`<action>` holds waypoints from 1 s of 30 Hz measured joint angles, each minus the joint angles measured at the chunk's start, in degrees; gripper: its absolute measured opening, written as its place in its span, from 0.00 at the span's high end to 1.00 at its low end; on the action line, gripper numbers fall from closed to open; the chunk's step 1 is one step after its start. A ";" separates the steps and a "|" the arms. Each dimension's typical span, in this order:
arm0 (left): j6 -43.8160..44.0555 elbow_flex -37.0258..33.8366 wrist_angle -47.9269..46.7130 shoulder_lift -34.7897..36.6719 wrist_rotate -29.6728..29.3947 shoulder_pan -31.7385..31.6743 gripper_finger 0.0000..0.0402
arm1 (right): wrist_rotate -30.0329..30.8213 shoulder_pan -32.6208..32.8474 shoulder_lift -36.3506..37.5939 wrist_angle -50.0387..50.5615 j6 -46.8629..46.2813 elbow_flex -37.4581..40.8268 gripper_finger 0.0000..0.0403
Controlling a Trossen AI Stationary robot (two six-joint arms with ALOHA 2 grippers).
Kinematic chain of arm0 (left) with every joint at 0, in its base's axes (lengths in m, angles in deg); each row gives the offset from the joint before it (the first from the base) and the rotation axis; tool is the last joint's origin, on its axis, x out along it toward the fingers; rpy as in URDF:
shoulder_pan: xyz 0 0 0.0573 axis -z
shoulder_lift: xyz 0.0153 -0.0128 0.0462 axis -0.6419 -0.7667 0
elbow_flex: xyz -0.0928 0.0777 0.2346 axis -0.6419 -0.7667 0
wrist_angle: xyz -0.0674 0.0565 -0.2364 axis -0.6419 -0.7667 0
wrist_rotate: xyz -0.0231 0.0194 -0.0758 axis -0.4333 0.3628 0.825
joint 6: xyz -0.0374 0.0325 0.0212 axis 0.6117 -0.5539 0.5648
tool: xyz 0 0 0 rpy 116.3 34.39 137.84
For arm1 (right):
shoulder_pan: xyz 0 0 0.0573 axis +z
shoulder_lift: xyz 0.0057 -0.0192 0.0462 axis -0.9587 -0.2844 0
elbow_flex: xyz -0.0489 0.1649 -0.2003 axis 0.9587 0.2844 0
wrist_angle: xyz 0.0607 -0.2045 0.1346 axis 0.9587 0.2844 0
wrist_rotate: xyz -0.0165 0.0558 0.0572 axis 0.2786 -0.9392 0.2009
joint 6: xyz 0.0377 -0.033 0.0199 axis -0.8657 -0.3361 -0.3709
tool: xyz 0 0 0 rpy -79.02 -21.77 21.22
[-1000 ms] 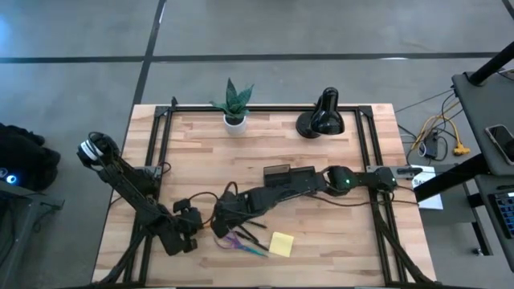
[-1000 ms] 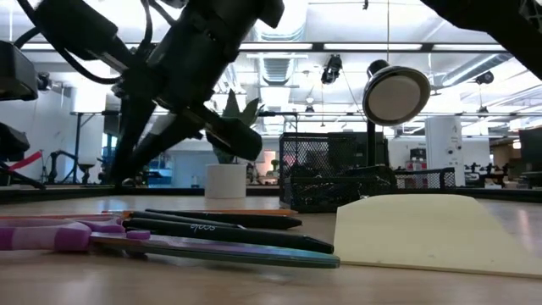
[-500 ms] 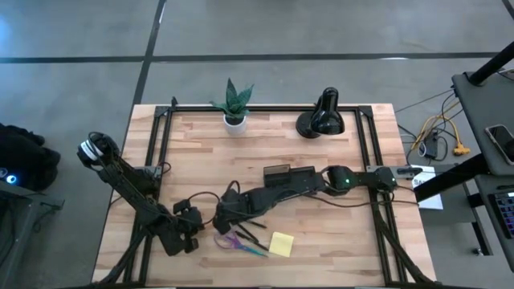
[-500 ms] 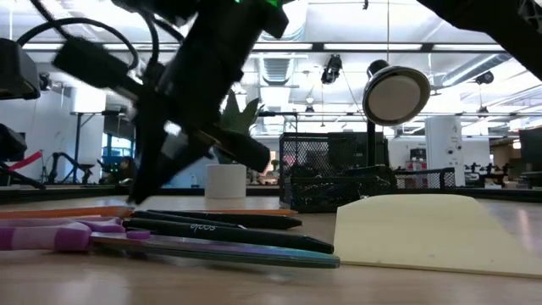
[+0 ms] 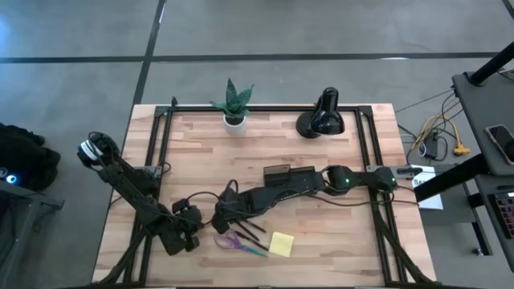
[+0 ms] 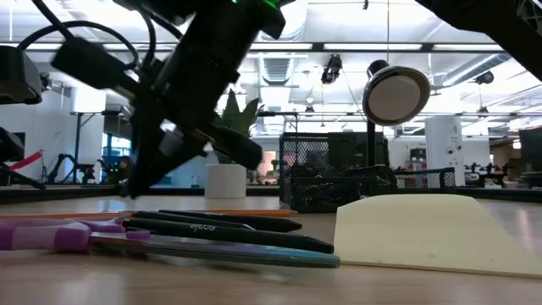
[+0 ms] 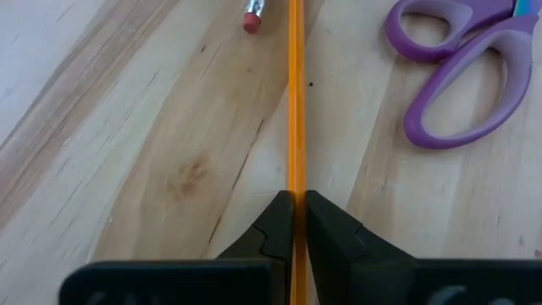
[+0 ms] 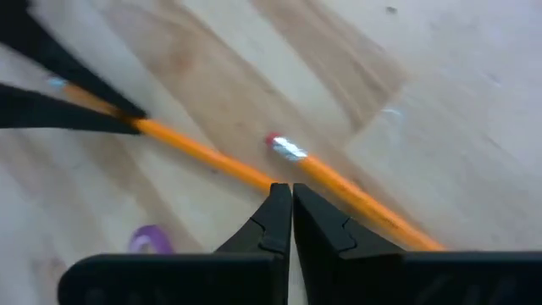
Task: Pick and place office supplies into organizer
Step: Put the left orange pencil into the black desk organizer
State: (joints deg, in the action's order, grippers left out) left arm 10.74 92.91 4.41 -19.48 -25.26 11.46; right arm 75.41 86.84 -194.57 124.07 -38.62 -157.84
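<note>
Gripping one thin orange pencil (image 7: 296, 110) between the closed fingers of the left end effector (image 7: 298, 222), low over the wooden desk (image 5: 321, 241) near its front left. Hovering just beside it with the right end effector (image 8: 291, 212), fingers pressed together and holding nothing, above a second pencil (image 8: 356, 199). Lying nearby: purple-handled scissors (image 5: 234, 242), black pens (image 6: 216, 229), yellow sticky-note pad (image 5: 281, 244). Standing mid-desk, apart from them: the dark organizer (image 5: 287, 172).
</note>
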 joint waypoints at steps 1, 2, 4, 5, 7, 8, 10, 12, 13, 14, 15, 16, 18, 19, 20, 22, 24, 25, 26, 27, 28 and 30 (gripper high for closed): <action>0.00 0.00 0.00 0.04 0.02 -0.03 0.98 | -0.08 0.02 0.01 -0.28 0.01 -0.09 0.98; 0.00 0.00 -0.02 0.06 0.04 -0.02 0.98 | -0.35 0.03 0.11 -0.28 -0.08 -0.12 0.98; -0.01 -0.01 -0.02 0.11 0.10 -0.05 0.98 | -1.23 -0.01 0.11 -0.27 -0.25 0.01 0.98; 0.00 -0.02 -0.02 0.13 0.12 -0.05 0.98 | -1.53 -0.03 0.09 -0.19 -0.23 0.18 0.98; -0.01 -0.02 -0.02 0.13 0.13 -0.05 0.98 | -1.68 -0.03 0.07 -0.15 -0.25 0.69 0.98; -0.02 -0.02 0.00 0.13 0.13 -0.05 0.98 | -1.71 -0.03 0.07 -0.12 -0.25 0.75 0.98; -0.02 -0.02 0.00 0.13 0.15 -0.05 0.98 | -1.73 -0.01 0.07 -0.18 -0.25 0.77 0.98; -0.02 -0.02 0.00 0.13 0.14 -0.07 0.95 | -1.73 -0.01 0.07 -0.25 -0.25 0.76 0.98; -0.02 -0.02 0.02 0.13 0.10 -0.07 0.94 | -1.73 -0.01 0.07 -0.26 -0.25 0.78 0.98; -0.03 -0.04 0.05 0.13 0.06 -0.07 0.93 | -1.73 -0.01 0.05 -0.42 -0.22 0.91 0.98; -0.04 -0.04 0.10 0.13 0.05 -0.06 0.91 | -1.73 -0.01 -0.01 -0.63 -0.04 1.03 0.98; -0.03 -0.05 0.23 0.13 0.02 -0.05 0.90 | -1.73 -0.01 -0.03 -0.77 0.09 1.08 0.98; -0.25 -0.11 0.83 0.13 0.02 -0.07 0.88 | -1.73 -0.01 -0.07 -0.80 0.38 1.21 0.98; -0.79 -0.13 1.49 0.13 0.01 -0.06 0.87 | -1.71 -0.01 -0.07 -0.86 0.34 1.27 0.98; -1.63 -0.13 2.59 0.13 0.01 -0.07 0.87 | -1.70 -0.03 -0.07 -0.94 0.28 1.45 0.98; -2.71 -0.11 4.41 0.13 -0.05 -0.15 0.87 | -1.70 -0.08 -0.07 -0.93 0.27 1.62 0.98; -3.05 -0.11 4.74 0.13 -0.05 -0.48 0.87 | -1.70 -0.06 -0.13 -0.92 0.09 1.89 0.98; -3.07 -0.11 4.87 0.13 -0.09 -0.72 0.87 | -1.70 -0.05 -0.13 -0.96 -0.14 2.04 0.98; -3.08 -0.11 4.92 0.13 -0.17 -0.89 0.87 | -1.70 -0.03 -0.13 -1.14 -0.50 2.32 0.98; -3.08 -0.11 4.90 0.13 -0.33 -1.10 0.87 | -1.73 -0.01 -0.13 -1.12 -0.77 2.59 0.98; -3.10 -0.11 4.92 0.13 -0.37 -1.25 0.87 | -1.73 0.07 -0.13 -1.12 -1.11 2.79 0.98; -3.13 -0.11 4.90 0.13 -0.46 -1.58 0.87 | -1.83 0.19 -0.13 -1.08 -1.48 3.26 0.98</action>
State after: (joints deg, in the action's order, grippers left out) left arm 7.62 92.80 9.31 -19.35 -25.71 9.89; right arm 73.58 87.03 -194.70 122.98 -40.11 -154.57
